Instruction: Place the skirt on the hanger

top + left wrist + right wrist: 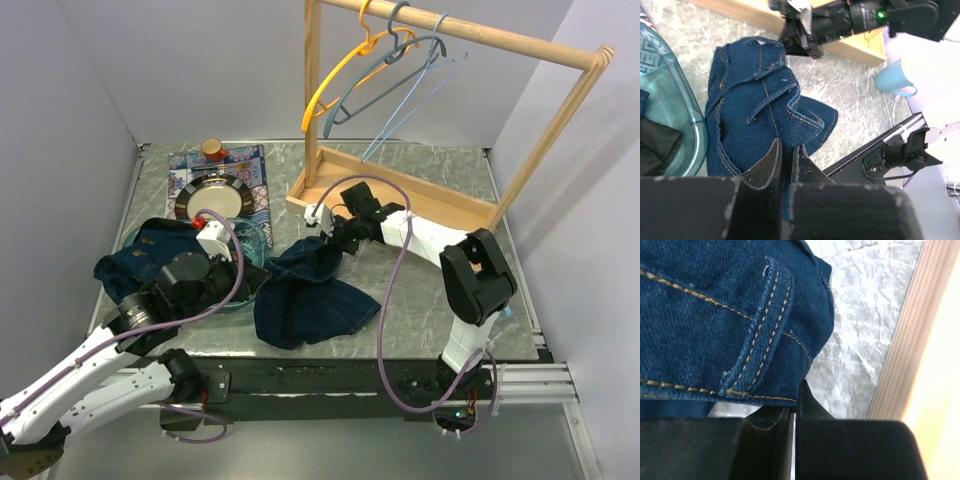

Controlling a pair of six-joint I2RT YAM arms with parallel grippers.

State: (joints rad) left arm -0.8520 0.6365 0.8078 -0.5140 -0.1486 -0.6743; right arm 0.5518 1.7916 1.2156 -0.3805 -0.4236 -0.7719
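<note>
Marbled worktop (430, 300), near edge, centre: denim skirt (305, 300) heaped, long axis running toward far-right rack base. Left gripper (787, 148) clamped on its near end. Right gripper (794, 401) closed at waistband; I can't confirm a hold. Hangers (385, 76) above and beyond; right arm nearer, I judge.

Plate (212, 198) on patterned mat (256, 165); small cup (212, 149) behind it; teal glass bowl (699, 132); blue mug (890, 78).

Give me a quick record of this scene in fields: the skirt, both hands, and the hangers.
skirt: dark blue denim skirt, crumpled on the grey marbled table, on no hanger
left hand: shut on a fold of the skirt
right hand: shut at the skirt's stitched edge; grip unclear
hangers: three thin hangers, yellow, grey, pale blue, bare on the wooden rack
</note>
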